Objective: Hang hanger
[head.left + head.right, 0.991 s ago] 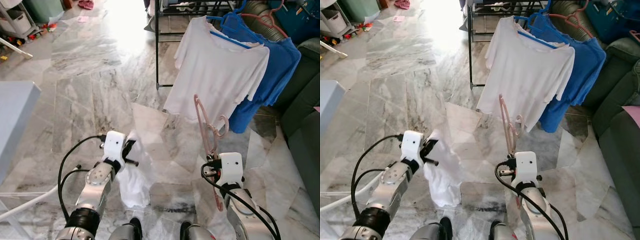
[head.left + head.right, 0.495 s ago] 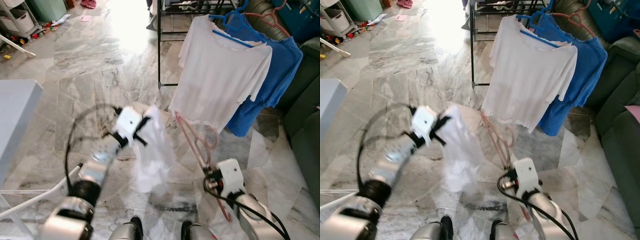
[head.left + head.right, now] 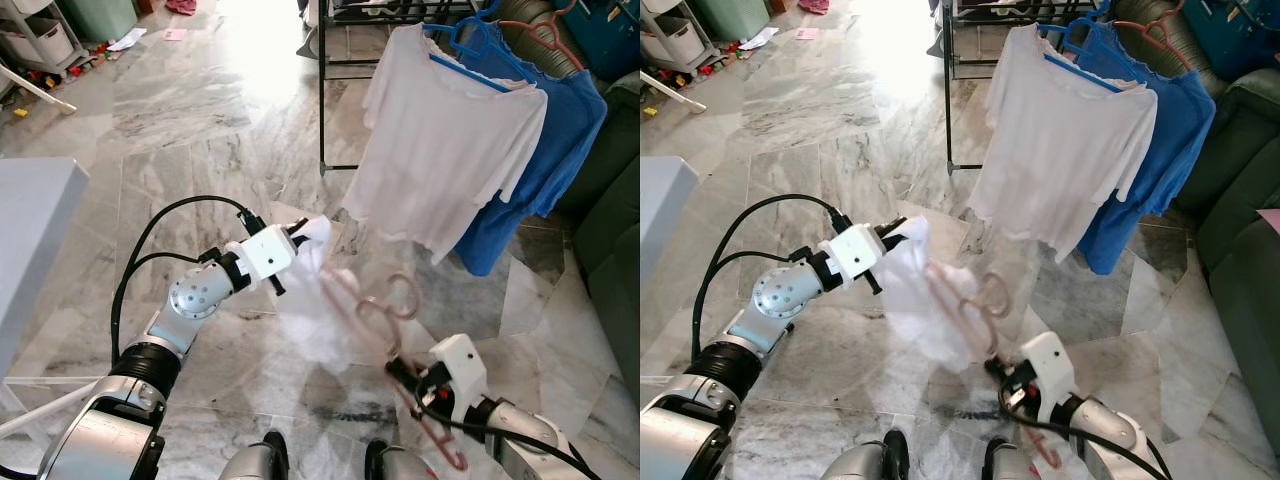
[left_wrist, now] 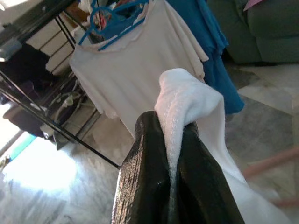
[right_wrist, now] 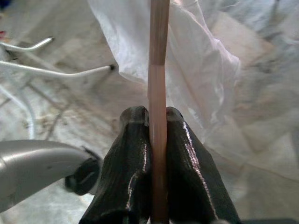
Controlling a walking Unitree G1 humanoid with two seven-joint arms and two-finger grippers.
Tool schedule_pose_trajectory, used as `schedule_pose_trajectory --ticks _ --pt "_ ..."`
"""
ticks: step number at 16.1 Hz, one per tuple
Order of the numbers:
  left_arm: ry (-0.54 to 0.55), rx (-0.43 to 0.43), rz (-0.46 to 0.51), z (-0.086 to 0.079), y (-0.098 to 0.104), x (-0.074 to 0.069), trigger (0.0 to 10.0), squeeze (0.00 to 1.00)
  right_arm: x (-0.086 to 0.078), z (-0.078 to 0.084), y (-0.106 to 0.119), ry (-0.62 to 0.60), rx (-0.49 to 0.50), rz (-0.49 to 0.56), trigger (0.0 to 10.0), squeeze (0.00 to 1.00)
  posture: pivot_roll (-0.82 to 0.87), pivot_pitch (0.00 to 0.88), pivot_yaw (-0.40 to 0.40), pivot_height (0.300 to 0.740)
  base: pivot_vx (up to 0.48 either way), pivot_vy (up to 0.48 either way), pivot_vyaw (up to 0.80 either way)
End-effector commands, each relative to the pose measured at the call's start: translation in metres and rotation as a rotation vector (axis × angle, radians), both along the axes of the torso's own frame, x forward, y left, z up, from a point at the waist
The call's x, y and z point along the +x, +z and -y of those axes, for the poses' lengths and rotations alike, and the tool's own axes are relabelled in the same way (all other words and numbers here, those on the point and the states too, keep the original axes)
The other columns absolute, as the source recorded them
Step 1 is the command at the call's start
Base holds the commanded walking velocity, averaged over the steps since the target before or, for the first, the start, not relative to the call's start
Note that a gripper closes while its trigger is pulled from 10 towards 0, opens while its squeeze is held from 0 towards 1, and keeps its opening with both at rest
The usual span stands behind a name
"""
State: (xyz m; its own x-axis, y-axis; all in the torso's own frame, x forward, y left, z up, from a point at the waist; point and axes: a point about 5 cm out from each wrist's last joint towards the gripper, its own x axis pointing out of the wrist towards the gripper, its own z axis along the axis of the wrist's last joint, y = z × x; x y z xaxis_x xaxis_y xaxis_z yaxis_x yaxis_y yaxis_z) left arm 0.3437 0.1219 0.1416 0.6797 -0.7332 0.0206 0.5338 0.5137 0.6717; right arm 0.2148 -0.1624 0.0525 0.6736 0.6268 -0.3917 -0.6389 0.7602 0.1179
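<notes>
Hanger (image 3: 372,312), pink, is clamped between the right gripper (image 5: 158,122) fingers, tilted toward the white garment (image 3: 318,300); left gripper (image 4: 169,128) pinches that garment's edge aloft, apparently for threading it on.

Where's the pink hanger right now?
The pink hanger is clamped in the right gripper, low centre-right, tilted left against the white garment held by the left gripper.

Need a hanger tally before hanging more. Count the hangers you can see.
4: a pink hanger in the right gripper; a blue hanger under the white shirt; a second blue and another pink over the blue shirt. More may be hidden.
</notes>
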Motion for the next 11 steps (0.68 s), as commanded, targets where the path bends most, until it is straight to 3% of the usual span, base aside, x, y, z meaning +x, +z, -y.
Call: schedule_pose_trajectory --ticks 1,3,8,11 --pt "-0.020 0.041 0.047 -0.001 0.003 -0.001 10.0 0.00 -0.008 -0.009 0.004 0.085 0.040 -0.017 10.0 0.00 -0.09 0.226 0.068 0.740 0.000 0.000 0.00" --pt "-0.005 0.057 0.052 -0.005 0.001 0.000 10.0 0.00 -0.014 -0.009 0.005 0.142 0.048 -0.045 10.0 0.00 -0.09 0.226 0.068 0.740 0.000 0.000 0.00" --pt "0.092 0.175 0.135 -0.020 -0.001 0.006 10.0 0.00 -0.027 0.010 0.001 0.234 -0.042 -0.128 10.0 0.00 -0.09 0.230 0.073 0.740 0.000 0.000 0.00" --pt "0.160 0.148 0.130 -0.023 -0.001 0.011 10.0 0.00 -0.033 0.010 0.000 0.270 -0.035 -0.155 10.0 0.00 -0.09 0.231 0.072 0.740 0.000 0.000 0.00"
